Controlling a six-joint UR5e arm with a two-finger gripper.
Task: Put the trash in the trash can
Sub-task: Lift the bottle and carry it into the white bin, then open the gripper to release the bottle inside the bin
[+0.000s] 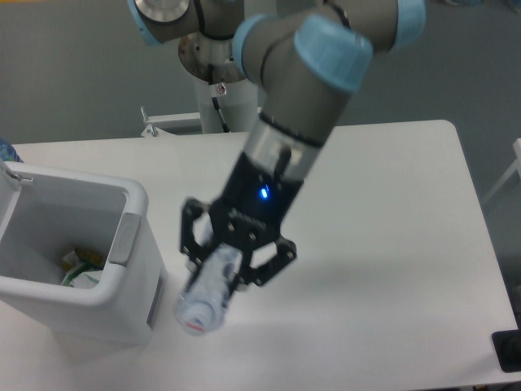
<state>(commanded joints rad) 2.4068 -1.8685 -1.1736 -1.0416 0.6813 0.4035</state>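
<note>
gripper: black two-finger unit, clamped around the bottle's body, fingers on either side of it; blue LED lit on the housing above.
bottle: clear plastic, long, crinkled walls, faint bluish tint along the body; label detail too blurred to read. Hangs tilted, its round end pointing down and to the near left, toward the camera. Held in the air above the table, just right of the bin's near right corner, not inside the bin.
arm: grey UR5e links with light blue joint caps, reaching down from the far top of the view to the gripper; base column at far centre.
trash can: white rectangular bin with rounded rim, on the left side of the table, open top; grey panel on the right wall near the rim, vent-like patch lower on that wall.
wrapper: crumpled clear-white plastic with green edge, lying at the bottom of the bin, partly hidden by the near rim.
table: white top, rounded far right corner.
background: grey floor beyond the table; a small black object at the near right edge of the view.
</note>
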